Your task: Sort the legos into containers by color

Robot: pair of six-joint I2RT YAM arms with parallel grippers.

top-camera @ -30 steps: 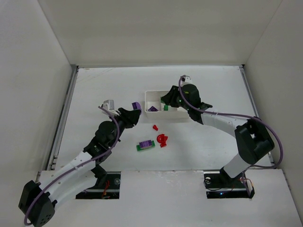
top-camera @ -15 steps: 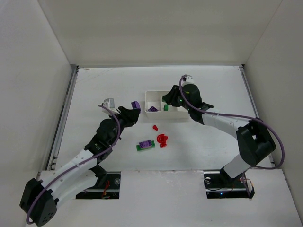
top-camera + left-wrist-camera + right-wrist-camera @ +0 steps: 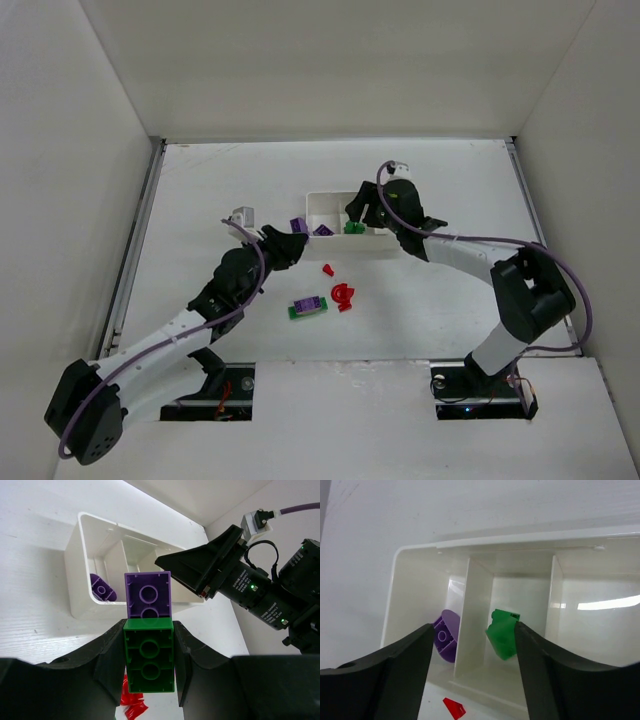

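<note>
Right fingers (image 3: 380, 675) parted | left fingers (image 3: 107, 660): 2-lego stack (image 3: 148, 645) | tray (image 3: 520, 544): 3 legos (image 3: 445, 636) (image 3: 502, 639)

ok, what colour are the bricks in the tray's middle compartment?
Green: the bricks there show best in the right wrist view.

The left gripper (image 3: 292, 234), clamped on a purple-and-green plastic brick pair (image 3: 149, 645), has travelled right, toward the white three-compartment plastic tray (image 3: 308, 215); the pair's purple end now sits just beside the tray's left wall, where earlier it stood clearly apart; the right gripper (image 3: 474, 627) has spread its jaws over the middle compartment; the tiny green plastic brick (image 3: 502, 632), pinched before, now lies loose there, just beside one finger.
</note>
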